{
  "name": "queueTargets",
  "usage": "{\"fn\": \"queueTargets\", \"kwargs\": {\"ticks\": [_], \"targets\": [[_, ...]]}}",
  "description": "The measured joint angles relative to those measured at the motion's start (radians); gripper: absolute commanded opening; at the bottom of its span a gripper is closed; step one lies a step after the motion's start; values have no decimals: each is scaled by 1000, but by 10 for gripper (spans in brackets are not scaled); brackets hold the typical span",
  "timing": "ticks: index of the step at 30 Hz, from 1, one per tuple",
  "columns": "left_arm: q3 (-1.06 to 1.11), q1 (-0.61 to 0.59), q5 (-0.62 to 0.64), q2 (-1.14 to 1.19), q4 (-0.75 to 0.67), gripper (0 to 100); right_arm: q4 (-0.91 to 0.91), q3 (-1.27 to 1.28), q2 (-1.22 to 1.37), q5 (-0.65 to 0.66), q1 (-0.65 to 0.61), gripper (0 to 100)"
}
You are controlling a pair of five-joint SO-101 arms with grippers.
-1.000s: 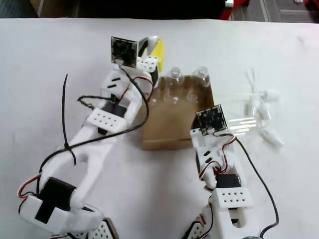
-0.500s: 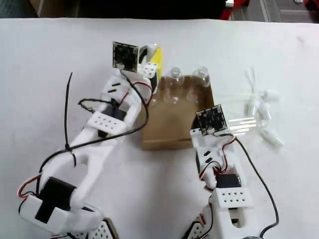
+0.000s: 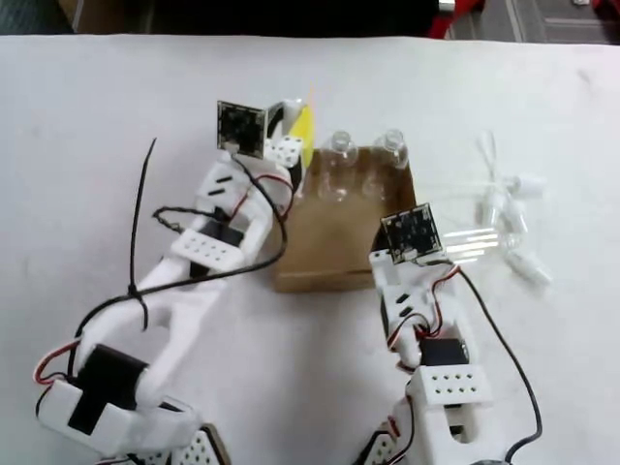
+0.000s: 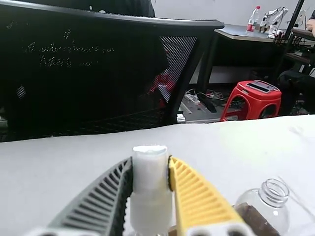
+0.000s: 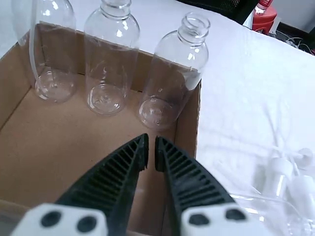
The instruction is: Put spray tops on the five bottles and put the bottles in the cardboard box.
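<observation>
Spray top (image 4: 150, 196) upright, pinched between jaws of left gripper (image 4: 150, 164), at far left corner of cardboard box (image 3: 329, 257). Open bottle (image 4: 273, 191) just beside on yellow-jaw side, lower, neck up, long axis parallel to top's. Below jaws hidden; top possibly already over another corner bottle. Right gripper (image 5: 151, 142) over box, jaws almost pressed together, empty, farther from that corner. Loose spray tops (image 3: 509, 218) on table (image 3: 116, 97) right of box.

Two white 3D-printed arms (image 3: 446, 383) carry black servos, black cables (image 3: 136, 286) and red wires; left gripper (image 4: 150, 164) has grey and yellow ribbed fingers (image 4: 197, 196), right gripper (image 5: 151, 147) black
</observation>
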Motion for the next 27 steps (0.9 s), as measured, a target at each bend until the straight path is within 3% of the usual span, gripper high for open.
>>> {"fn": "queueTargets", "kwargs": {"ticks": [7,13,16,27], "targets": [[0,0,0,0,0,41,0,0,0,0,0,18],[0,0,0,0,48,207,0,0,0,2,0,18],[0,0,0,0,107,184,0,0,0,2,0,18],[0,-2,0,0,109,172,0,0,0,2,0,18]]}}
